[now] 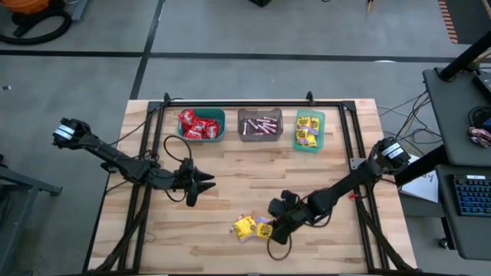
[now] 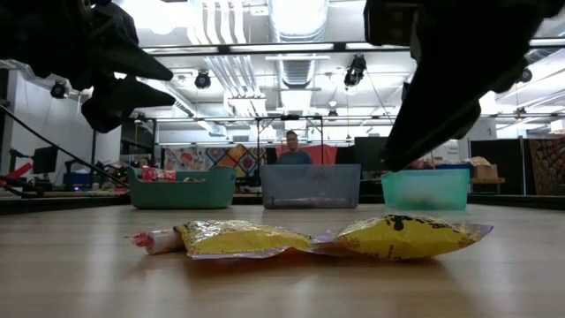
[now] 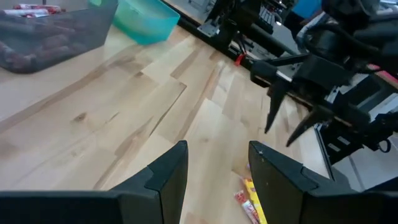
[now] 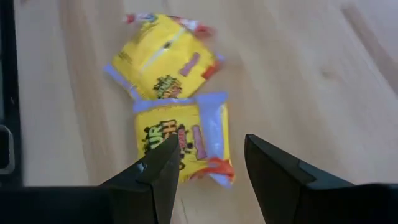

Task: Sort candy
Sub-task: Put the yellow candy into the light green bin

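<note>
2 yellow packets (image 1: 253,228) are lying side by side and touching on the wooden tabletop (image 1: 230,176), well in front of the grey bin (image 1: 259,124). Each is a shiny, crinkled sachet with dark lettering and pink and orange marks; the nearer one (image 4: 180,144) has a pale bluish edge. A small red-and-white sweet (image 2: 154,239) is lying against the far end of the pair.

The right gripper (image 4: 205,180) is hovering just above the nearer packet, its jaws spread and holding nothing. The left gripper (image 1: 201,184) is hanging over bare tabletop, between the packets and the teal bin (image 1: 202,124), its jaws also spread and empty.

3 bins are standing in a row along the far edge. The teal bin, left of the grey bin, is holding red packets (image 1: 198,125). The grey bin is holding thin pinkish sticks (image 1: 261,126). The green bin (image 1: 309,130), right of the grey bin, is holding more yellow packets (image 1: 308,129).

In the low view a person (image 2: 292,149) is showing behind the grey bin.
</note>
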Tool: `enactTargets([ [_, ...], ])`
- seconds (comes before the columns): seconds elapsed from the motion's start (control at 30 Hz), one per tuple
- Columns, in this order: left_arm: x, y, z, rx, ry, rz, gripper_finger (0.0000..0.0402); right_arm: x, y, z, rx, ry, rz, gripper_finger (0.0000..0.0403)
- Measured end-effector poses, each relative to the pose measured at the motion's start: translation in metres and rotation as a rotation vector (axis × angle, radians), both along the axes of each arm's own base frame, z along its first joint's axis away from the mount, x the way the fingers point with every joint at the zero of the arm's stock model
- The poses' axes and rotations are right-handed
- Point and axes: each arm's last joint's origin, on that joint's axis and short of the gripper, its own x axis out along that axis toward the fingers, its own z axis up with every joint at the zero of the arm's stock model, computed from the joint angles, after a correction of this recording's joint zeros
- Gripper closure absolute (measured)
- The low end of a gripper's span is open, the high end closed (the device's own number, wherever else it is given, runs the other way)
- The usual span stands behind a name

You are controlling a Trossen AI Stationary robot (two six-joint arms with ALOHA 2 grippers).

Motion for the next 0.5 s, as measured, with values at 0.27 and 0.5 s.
enactTargets([
  [0.27,0.005,-0.003,0.006,0.048,-0.009,-0.018,0.0248,0.001,0.019,-0.021,-0.259,-0.094,0.078,0.0232],
  [0.5,0.011,-0.006,0.013,0.081,-0.016,-0.031,0.0248,0.007,0.019,-0.047,-0.240,-0.033,0.065,0.0232],
])
